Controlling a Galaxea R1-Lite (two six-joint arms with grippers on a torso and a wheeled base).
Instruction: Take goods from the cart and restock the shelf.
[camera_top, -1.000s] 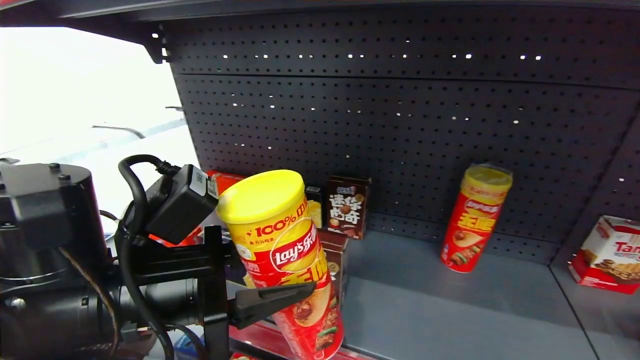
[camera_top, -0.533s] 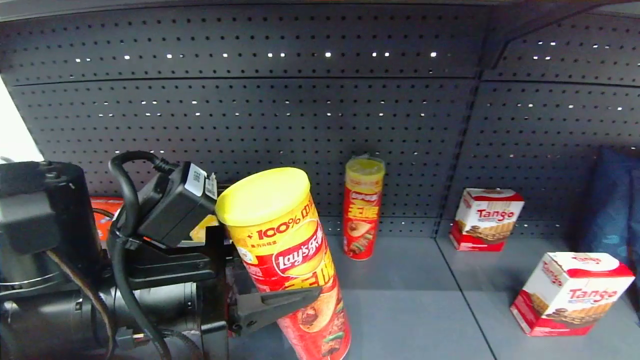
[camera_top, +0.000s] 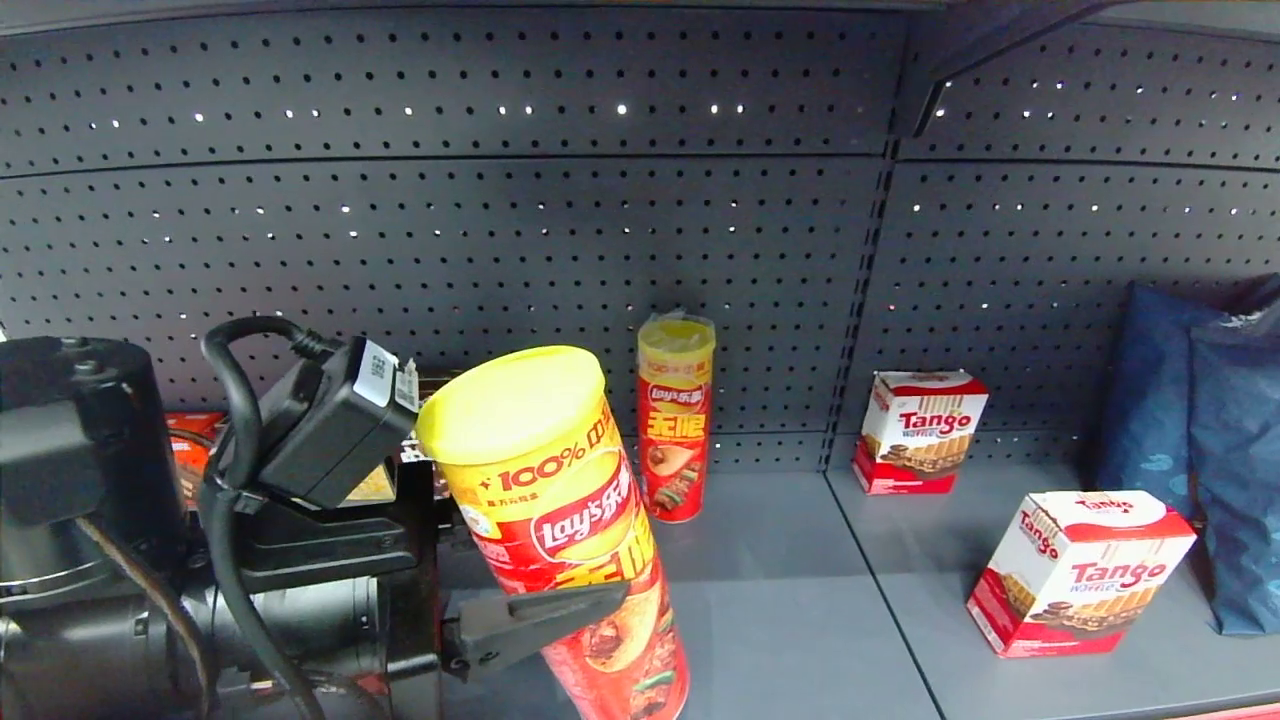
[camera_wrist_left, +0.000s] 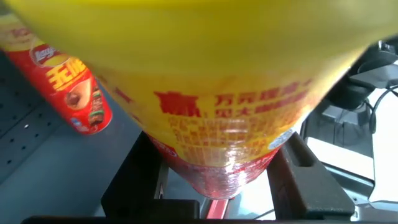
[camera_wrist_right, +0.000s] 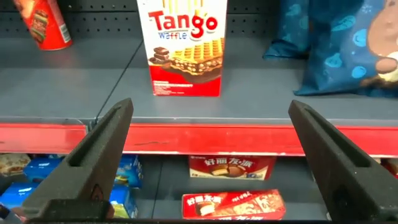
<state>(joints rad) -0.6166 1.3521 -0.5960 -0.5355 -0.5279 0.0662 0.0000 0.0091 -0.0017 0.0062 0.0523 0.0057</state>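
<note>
A tall can of crisps (camera_top: 560, 520) with a yellow lid is clamped in the left end effector (camera_top: 520, 570), whose fingers are closed on its sides about halfway up. One finger (camera_top: 540, 620) is seen lying across the front of the can. A second, smaller-looking can (camera_top: 676, 430) is stood upright at the back of the shelf (camera_top: 780, 560), against the pegboard wall (camera_top: 500, 230), and all places are given from this standing can. The held can is found to its left and nearer the robot, well apart from it, and is tilted so that its lid leans away from the standing can. Whether the held can's base touches the shelf cannot be told. To the right of the standing can, also at the back, a red-and-white waffle box (camera_top: 920, 430) is set upright. A second waffle box (camera_top: 1075, 570) is placed farther right and nearer the shelf's front edge. Farthest right of the standing can, blue bags (camera_top: 1190, 440) are leaned at the back. The right end effector (camera_wrist_right: 211, 168) is held in front of the shelf's red edge, its fingers spread wide with nothing between them.
</note>
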